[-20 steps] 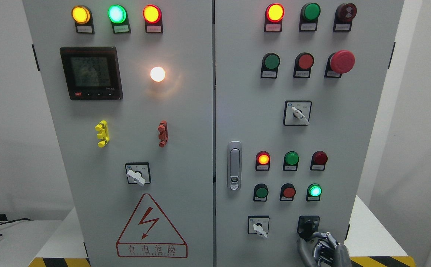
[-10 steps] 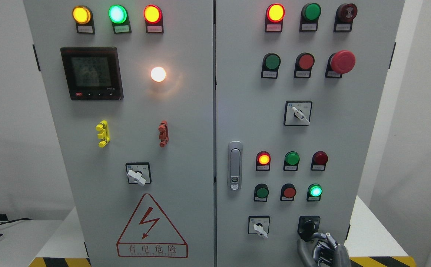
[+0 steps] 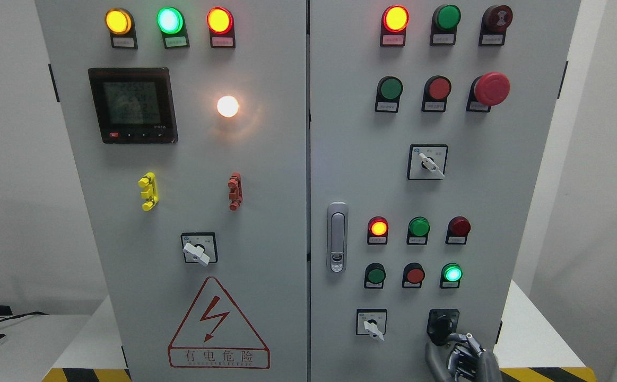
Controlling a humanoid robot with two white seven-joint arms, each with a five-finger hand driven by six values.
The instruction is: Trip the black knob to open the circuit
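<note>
Lower right hand (image 3: 459, 353) cut by bottom edge; black knob (image 3: 441, 324) partly behind its fingertips (image 3: 454, 338).

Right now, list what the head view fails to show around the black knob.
- Right hand: wrist and arm cut off by the bottom edge.
- Black knob: its lower part hidden behind the hand; contact cannot be confirmed.
- Button labels: print too small to read.
- Left hand: out of view.

A red-bordered warning triangle (image 3: 218, 323) at the lower edge of the cabinet's (image 3: 266, 159) left door shows a lightning bolt above "有电危险". Other labels are too small to read.
</note>
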